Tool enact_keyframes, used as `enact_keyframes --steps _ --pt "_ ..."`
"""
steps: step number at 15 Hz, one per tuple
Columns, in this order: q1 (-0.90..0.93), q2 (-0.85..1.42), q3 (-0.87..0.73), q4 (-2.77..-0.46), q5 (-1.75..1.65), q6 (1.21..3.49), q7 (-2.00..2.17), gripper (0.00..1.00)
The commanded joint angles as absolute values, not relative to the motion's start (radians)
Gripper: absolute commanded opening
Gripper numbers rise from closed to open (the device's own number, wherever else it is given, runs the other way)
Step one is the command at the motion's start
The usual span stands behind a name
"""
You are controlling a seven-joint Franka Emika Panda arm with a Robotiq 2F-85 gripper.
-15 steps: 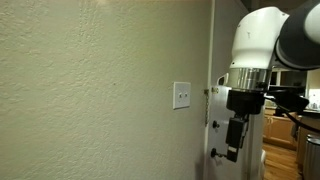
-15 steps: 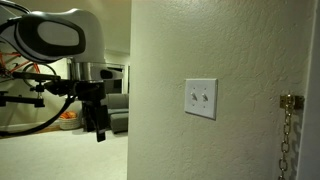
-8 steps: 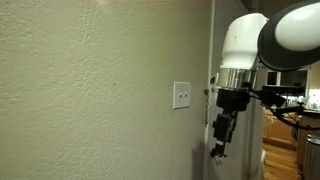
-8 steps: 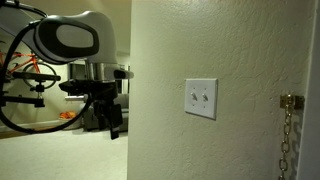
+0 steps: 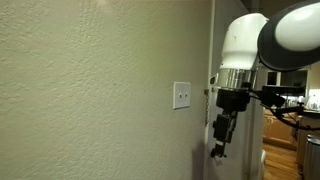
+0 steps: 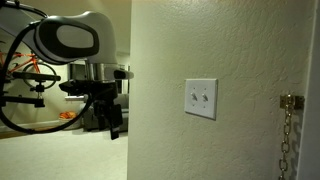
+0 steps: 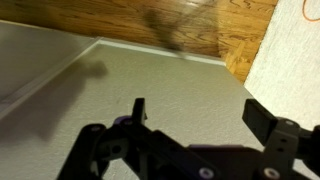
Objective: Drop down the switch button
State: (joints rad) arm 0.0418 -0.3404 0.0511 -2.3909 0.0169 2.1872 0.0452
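The switch button is a small white plate with two tiny toggles on the textured wall, seen in both exterior views (image 5: 181, 95) (image 6: 200, 98). My gripper (image 5: 218, 148) hangs from the white arm, off to the side of the wall's corner and apart from the plate; it also shows in an exterior view (image 6: 113, 127). In the wrist view my gripper (image 7: 198, 112) is open and empty, its dark fingers (image 7: 265, 118) spread over the beige wall. The switch plate is out of the wrist view.
A brass door chain (image 6: 287, 130) hangs at the wall's far edge. A wall corner (image 6: 130, 90) stands between the arm and the plate. Wooden flooring (image 7: 190, 25) and a baseboard lie below. Furniture and cables (image 6: 30, 95) sit behind the arm.
From a second ago to half a second ago, the arm moved toward the wall corner and the gripper swung closer to the wall. Since then nothing has visibly moved.
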Motion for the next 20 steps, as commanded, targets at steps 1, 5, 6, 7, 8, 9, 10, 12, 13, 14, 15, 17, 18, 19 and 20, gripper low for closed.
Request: enact_keyframes --steps 1,5,6,7,8,9,10,12,13,14,15,17,18,19,20 --pt "0.013 -0.314 0.040 -2.358 -0.014 2.214 0.061 1.00" --pt "-0.035 -0.274 0.019 -2.289 -0.070 2.251 0.075 1.00" --pt "-0.046 -0.263 0.015 -2.271 -0.084 2.259 0.081 1.00" --pt "-0.056 -0.253 0.013 -2.254 -0.100 2.268 0.091 1.00" --pt "-0.065 -0.239 0.010 -2.238 -0.114 2.277 0.103 1.00" --pt "-0.070 -0.226 0.005 -2.221 -0.119 2.285 0.111 1.00" --pt "-0.076 -0.213 0.003 -2.206 -0.127 2.297 0.125 1.00" --pt "-0.082 -0.187 -0.002 -2.172 -0.138 2.325 0.147 1.00" --pt "-0.082 -0.174 -0.004 -2.156 -0.138 2.338 0.153 1.00" --pt "-0.084 -0.161 -0.007 -2.135 -0.138 2.353 0.164 1.00" --pt "-0.085 -0.150 -0.009 -2.117 -0.137 2.364 0.174 1.00" --pt "-0.085 -0.133 -0.013 -2.082 -0.140 2.380 0.190 0.86" --pt "-0.084 -0.128 -0.015 -2.063 -0.139 2.384 0.197 0.73" --pt "-0.084 -0.123 -0.017 -2.047 -0.139 2.390 0.204 0.67" --pt "-0.084 -0.119 -0.019 -2.034 -0.142 2.398 0.210 0.59"
